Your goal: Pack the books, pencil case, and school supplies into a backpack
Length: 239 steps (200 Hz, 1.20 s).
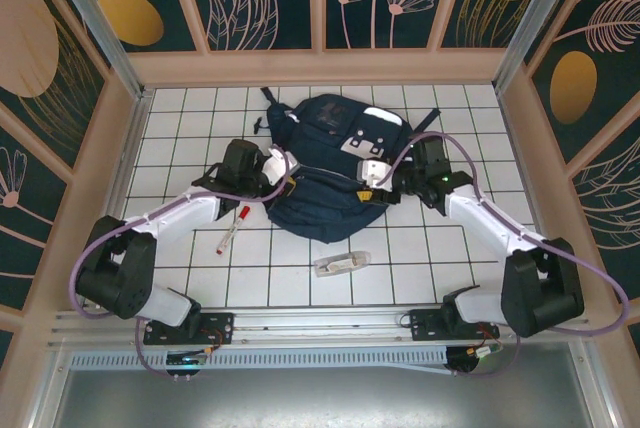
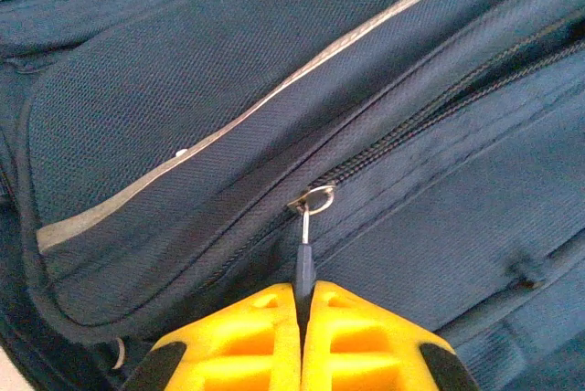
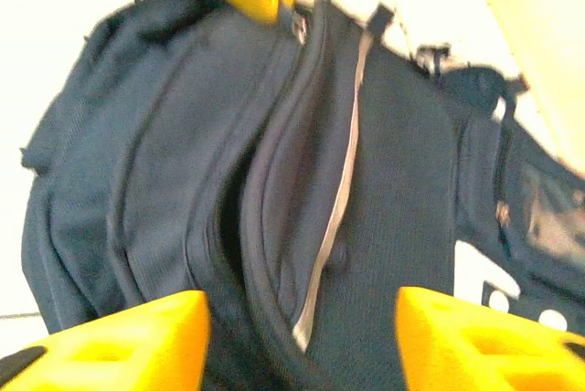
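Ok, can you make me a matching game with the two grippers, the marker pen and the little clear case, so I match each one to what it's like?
Things:
1. left gripper
2. right gripper
3. marker pen
4. clear case

What it's like:
A. red and white
B. open wide
C. see-through, lying on the near side of the backpack
D. shut on the zip pull

Pairs: 1-D, 2-B, 3-A, 4-C

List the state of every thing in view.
backpack, lying flat, zip partly open
zip pull, pinched by left gripper
left gripper, shut on zip pull
right gripper, open, straddling backpack's gap
marker pen, loose on table, unpacked
clear case, loose on table, unpacked
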Tool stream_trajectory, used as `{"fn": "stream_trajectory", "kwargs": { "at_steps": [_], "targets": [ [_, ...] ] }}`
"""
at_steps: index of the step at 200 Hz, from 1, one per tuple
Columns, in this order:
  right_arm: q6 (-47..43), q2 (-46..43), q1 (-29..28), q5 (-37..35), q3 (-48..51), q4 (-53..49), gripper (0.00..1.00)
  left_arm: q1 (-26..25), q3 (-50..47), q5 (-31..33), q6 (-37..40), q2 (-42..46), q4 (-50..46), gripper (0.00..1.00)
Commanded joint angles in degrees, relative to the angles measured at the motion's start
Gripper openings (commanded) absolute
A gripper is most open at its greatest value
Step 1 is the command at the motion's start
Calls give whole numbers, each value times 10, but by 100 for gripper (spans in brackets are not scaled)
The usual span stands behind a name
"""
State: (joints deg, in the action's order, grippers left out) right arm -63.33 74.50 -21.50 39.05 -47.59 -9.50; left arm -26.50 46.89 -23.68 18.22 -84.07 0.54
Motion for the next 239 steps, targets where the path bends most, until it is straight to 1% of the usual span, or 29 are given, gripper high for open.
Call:
{"fn": "stream_trajectory", "kwargs": {
  "at_steps": [1, 6, 11, 17, 28, 41, 48, 57, 67, 75, 82, 83, 91, 106, 114, 118, 123, 129, 146, 154, 163, 169, 178, 182, 185, 190, 203, 223, 239],
  "targets": [
    [135, 6, -48, 29, -33, 32, 61, -13, -14, -60, -38, 39, 63, 0],
    [150, 16, -61, 12, -42, 28, 62, -18, -18, -68, -42, 45, 72, 0],
    [168, 25, -75, -6, -48, 31, 66, -23, -19, -74, -48, 48, 79, 0],
    [191, 35, -89, -26, -51, 42, 69, -30, -21, -77, -58, 51, 87, 0],
    [234, 52, -104, -44, -51, 68, 71, -39, -18, -85, -71, 51, 93, 0],
    [280, 72, -108, -75, -49, 100, 70, -47, -13, -80, -80, 48, 92, 0],
    [295, 84, -109, -104, -47, 113, 68, -47, -12, -77, -82, 48, 88, 0],
    [292, 100, -109, -134, -49, 109, 66, -47, -15, -58, -79, 52, 88, 0],
    [275, 119, -109, -151, -53, 90, 64, -45, -23, -35, -73, 60, 91, 0],
    [258, 132, -109, -155, -57, 68, 54, -42, -25, -27, -66, 64, 89, 0],
    [232, 140, -109, -150, -62, 42, 38, -36, -26, -25, -60, 65, 84, 0],
    [229, 141, -109, -149, -62, 38, 33, -34, -25, -25, -59, 65, 83, 0],
    [193, 142, -111, -139, -64, 9, 20, -26, -25, -18, -54, 67, 77, 0],
    [126, 126, -109, -128, -57, -37, 7, -3, -31, -3, -36, 66, 76, 0],
    [59, 111, -103, -100, -55, -80, 5, 14, -35, 5, -27, 62, 80, 0],
    [11, 102, -102, -80, -55, -114, 0, 22, -36, 8, -24, 57, 83, 0],
    [-34, 94, -78, -60, -55, -147, 0, 32, -36, 13, -17, 52, 85, 0],
    [-65, 87, -60, -43, -56, -171, 0, 41, -35, 21, -7, 43, 84, 0],
    [-74, 78, -23, -25, -57, -182, 0, 59, -19, 24, 21, 5, 67, 0],
    [-81, 72, -22, -33, -52, -175, 0, 59, -5, 18, 36, -12, 47, 0],
    [-75, 67, -25, -39, -45, -154, 0, 59, 7, -5, 50, -24, 26, 0],
    [-55, 64, -28, -41, -40, -131, 11, 59, 10, -22, 56, -28, 20, 0],
    [-2, 62, -32, -46, -35, -89, 37, 58, 7, -50, 58, -25, 20, 0],
    [34, 62, -35, -51, -34, -66, 46, 58, 4, -65, 60, -22, 21, 0],
    [58, 63, -37, -54, -34, -50, 50, 57, 0, -74, 60, -18, 22, 0],
    [89, 66, -42, -54, -38, -37, 53, 53, -6, -82, 56, -11, 28, 0],
    [141, 73, -71, -56, -48, -14, 55, 43, -26, -97, 48, 14, 45, 0],
    [207, 94, -123, -107, -49, 57, 57, 37, -55, -107, 25, 45, 75, 0],
    [239, 122, -145, -133, -61, 79, 57, 36, -63, -109, 13, 52, 84, 0]
  ]
}}
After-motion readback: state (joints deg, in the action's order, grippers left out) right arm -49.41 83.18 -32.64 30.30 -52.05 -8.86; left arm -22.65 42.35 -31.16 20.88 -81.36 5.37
